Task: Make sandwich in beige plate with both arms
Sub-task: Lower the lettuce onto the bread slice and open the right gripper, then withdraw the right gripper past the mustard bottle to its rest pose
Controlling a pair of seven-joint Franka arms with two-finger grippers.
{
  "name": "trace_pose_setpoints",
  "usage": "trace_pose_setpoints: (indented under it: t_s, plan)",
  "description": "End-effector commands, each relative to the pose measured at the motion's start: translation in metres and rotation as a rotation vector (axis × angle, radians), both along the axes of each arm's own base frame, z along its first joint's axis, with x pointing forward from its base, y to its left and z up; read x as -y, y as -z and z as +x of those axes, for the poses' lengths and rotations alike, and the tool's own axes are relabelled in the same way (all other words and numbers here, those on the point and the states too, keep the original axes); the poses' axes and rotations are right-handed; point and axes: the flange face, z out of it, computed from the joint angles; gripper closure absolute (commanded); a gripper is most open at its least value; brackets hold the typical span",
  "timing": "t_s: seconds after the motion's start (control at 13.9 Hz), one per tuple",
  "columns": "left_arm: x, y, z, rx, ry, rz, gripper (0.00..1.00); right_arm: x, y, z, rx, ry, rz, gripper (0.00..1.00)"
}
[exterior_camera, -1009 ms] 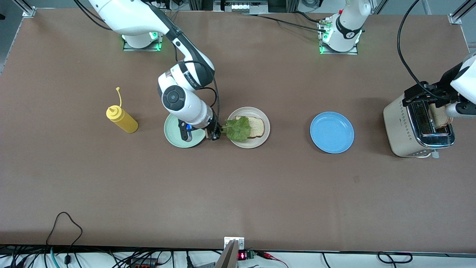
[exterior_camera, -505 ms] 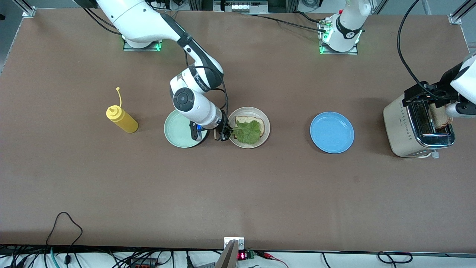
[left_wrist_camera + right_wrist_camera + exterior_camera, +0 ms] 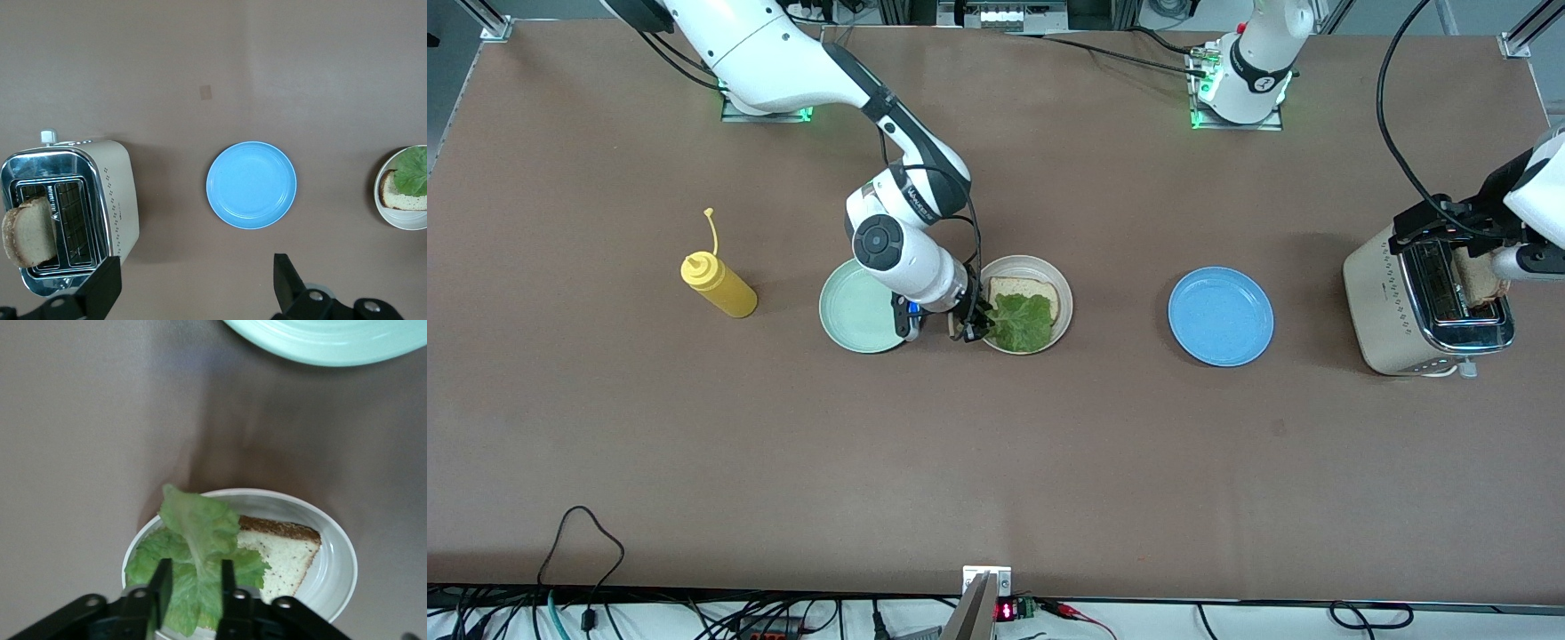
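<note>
The beige plate [image 3: 1056, 322] [image 3: 335, 568] sits mid-table with one bread slice [image 3: 1028, 289] [image 3: 285, 553] on it. A ruffled lettuce leaf [image 3: 1023, 324] [image 3: 197, 532] lies on that slice. My right gripper [image 3: 971, 328] [image 3: 193, 584] is at the plate's rim, open, its fingers apart on either side of the leaf's stem end. A second bread slice [image 3: 1481, 279] [image 3: 28, 237] stands in the toaster [image 3: 1392, 311] [image 3: 115, 200]. My left gripper [image 3: 1421, 229] [image 3: 197, 293] hangs open over the toaster with nothing in it.
A mint green plate [image 3: 855, 309] [image 3: 333, 340] lies beside the beige one toward the right arm's end, with a yellow squeeze bottle [image 3: 720, 284] past it. A blue plate [image 3: 1221, 316] [image 3: 251, 185] lies between the beige plate and the toaster.
The right arm carried the lettuce across the beige plate and set it on the bread. Its fingers, shut on the stem before, have now parted. The left arm has not moved.
</note>
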Motion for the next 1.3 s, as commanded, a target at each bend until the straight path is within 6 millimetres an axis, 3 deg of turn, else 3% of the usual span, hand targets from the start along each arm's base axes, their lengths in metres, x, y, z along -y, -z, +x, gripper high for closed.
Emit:
trace_pose_setpoints:
  t_s: [0.0, 0.22, 0.58, 0.79, 1.08, 1.15, 1.23]
  plan:
    - [-0.001, -0.003, -0.005, 0.006, 0.005, 0.015, 0.0, -0.006, -0.005, 0.002, 0.009, 0.004, 0.013, 0.0]
    - [-0.001, -0.003, -0.005, 0.006, 0.005, 0.016, 0.0, -0.002, -0.032, 0.003, 0.019, -0.084, 0.006, 0.0]
    - [0.003, -0.005, -0.004, 0.008, 0.016, 0.022, 0.0, 0.056, -0.131, 0.021, 0.037, -0.265, -0.009, 0.0]
    - [0.003, -0.001, -0.002, -0.005, 0.032, 0.02, 0.0, 0.115, -0.181, 0.035, 0.068, -0.432, -0.017, 0.0]
    - [0.003, 0.016, 0.002, -0.053, 0.024, 0.01, 0.0, 0.233, -0.237, 0.053, 0.16, -0.711, -0.026, 0.0]
    - [-0.002, 0.028, 0.009, -0.074, 0.02, 0.018, 0.0, 0.261, -0.247, 0.054, 0.171, -0.776, -0.026, 0.0]
    - [-0.021, 0.026, 0.011, -0.067, -0.009, 0.022, 0.0, 0.291, -0.255, 0.055, 0.186, -0.861, -0.018, 0.0]
